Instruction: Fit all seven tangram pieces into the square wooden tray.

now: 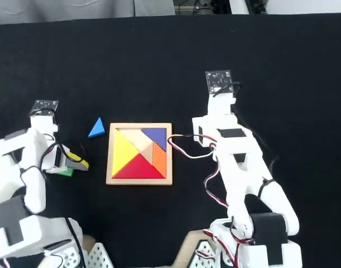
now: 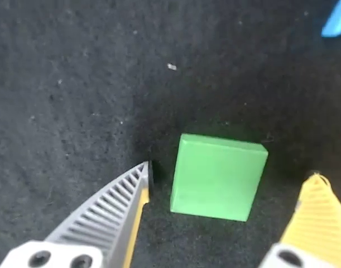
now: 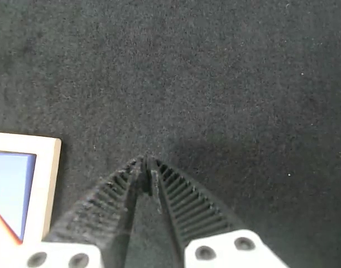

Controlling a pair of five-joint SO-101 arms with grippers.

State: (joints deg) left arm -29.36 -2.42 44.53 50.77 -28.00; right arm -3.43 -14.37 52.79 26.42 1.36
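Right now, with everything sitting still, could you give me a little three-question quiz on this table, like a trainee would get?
1. True or false: the green square already lies inside the wooden tray.
2. Pick one. The left gripper is: A) open, with a finger on each side of the green square; B) shut on the green square; C) shut above the tray.
3. What colour is the loose triangle lying outside the tray on the black cloth?

Key: 1 false; 2 A; 3 blue.
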